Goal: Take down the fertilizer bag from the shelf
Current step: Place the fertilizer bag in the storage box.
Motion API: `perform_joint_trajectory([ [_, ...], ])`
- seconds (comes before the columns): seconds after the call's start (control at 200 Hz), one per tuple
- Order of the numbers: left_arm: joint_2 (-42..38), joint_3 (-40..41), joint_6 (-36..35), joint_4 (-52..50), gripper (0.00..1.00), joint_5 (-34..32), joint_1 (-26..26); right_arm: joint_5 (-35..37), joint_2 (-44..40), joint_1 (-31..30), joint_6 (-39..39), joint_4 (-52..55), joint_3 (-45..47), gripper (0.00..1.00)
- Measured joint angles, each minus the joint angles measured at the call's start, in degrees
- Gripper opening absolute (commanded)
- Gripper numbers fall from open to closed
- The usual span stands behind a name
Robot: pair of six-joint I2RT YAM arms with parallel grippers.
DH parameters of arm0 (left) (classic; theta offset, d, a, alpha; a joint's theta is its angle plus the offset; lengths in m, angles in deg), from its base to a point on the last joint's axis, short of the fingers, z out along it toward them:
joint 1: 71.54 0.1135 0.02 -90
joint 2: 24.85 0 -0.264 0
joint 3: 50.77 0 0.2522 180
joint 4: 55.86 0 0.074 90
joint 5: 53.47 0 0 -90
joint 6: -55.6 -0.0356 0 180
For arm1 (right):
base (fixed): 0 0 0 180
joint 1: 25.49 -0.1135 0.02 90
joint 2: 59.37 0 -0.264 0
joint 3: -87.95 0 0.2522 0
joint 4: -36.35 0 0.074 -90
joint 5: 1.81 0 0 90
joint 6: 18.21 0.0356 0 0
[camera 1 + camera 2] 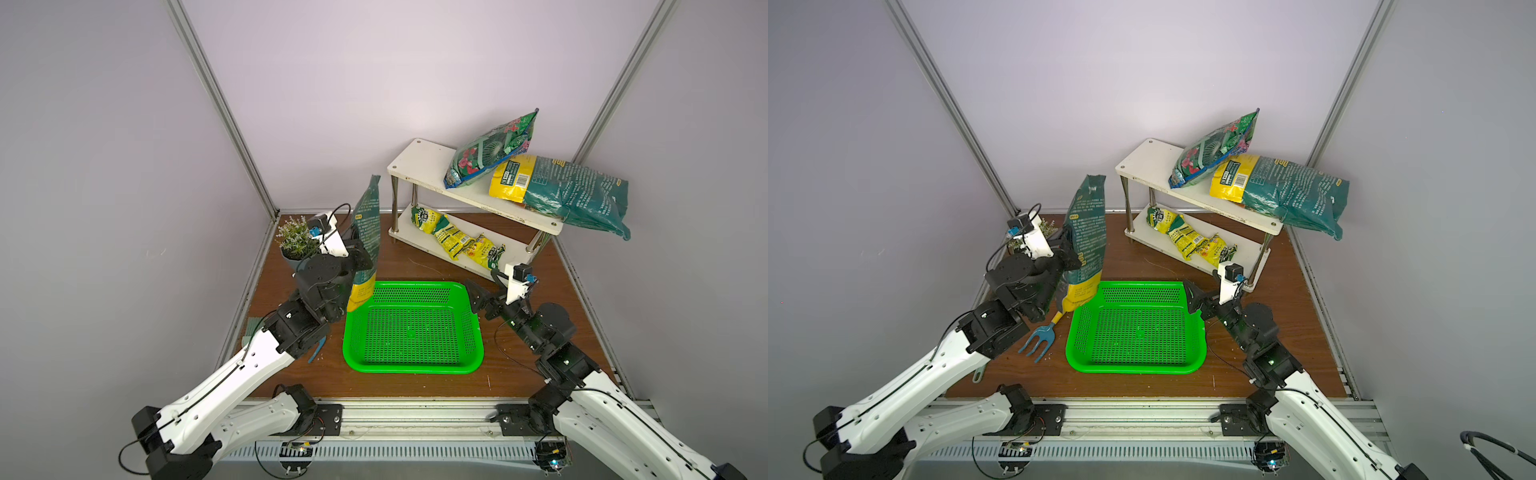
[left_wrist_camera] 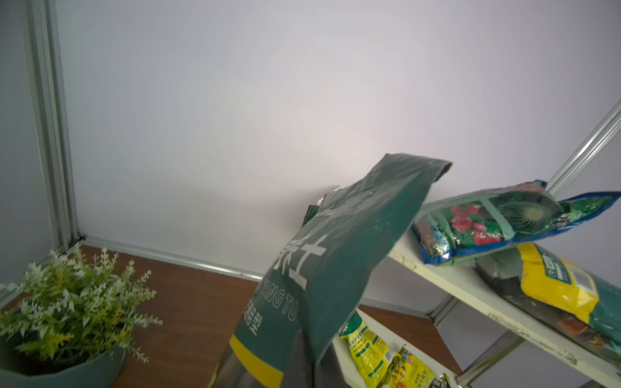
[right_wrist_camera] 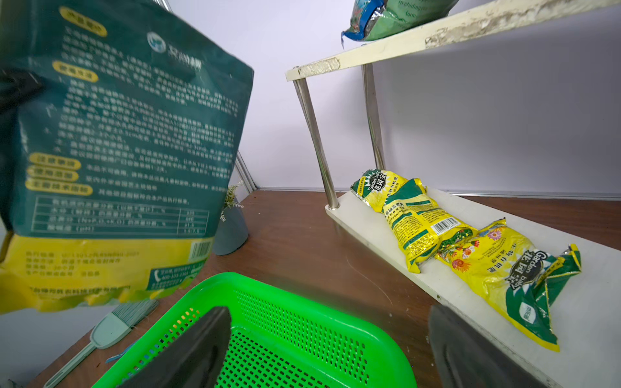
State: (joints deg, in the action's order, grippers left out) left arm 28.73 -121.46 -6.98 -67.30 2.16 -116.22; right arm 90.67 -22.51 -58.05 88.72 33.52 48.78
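left gripper (image 1: 360, 258) clamped on fertilizer bag (image 1: 368, 220), left of centre in both top views, clear of shelf (image 1: 419, 166). bag stood upright, long axis vertical, lower end just beside upper left corner of green basket (image 1: 411, 368). right gripper (image 1: 478, 297) gaped empty at basket's upper right corner, farther off.

The left arm (image 1: 249, 365) stretches forward, left hand (image 1: 360, 258) lifted and clamped on a bag (image 1: 368, 220). The right arm (image 1: 602, 399) bends low, right hand (image 1: 478, 297) spread wide, holding nothing.
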Motion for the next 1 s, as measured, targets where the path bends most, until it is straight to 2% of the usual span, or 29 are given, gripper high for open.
perform_joint_trajectory([
  [0.17, -4.55, 6.29, 3.54, -0.87, 0.01, 0.7, -0.42, -0.07, 1.2, 0.0, 0.02, -0.17, 0.0, 0.98],
  [0.515, -5.53, 7.13, 6.8, 0.66, 0.01, 5.16, -3.28, -0.37, 4.79, 0.0, 0.02, -0.76, 0.0, 0.98],
  [0.851, -7.48, 22.77, 8.2, 10.78, 0.01, 4.74, -3.85, -0.44, 4.11, 0.0, 0.0, -0.76, 0.11, 0.99],
  [1.001, -8.79, 27.26, 7.76, 16.02, 0.01, 4.81, -3.91, -0.44, 3.85, 0.0, 0.0, -0.81, 0.68, 0.99],
])
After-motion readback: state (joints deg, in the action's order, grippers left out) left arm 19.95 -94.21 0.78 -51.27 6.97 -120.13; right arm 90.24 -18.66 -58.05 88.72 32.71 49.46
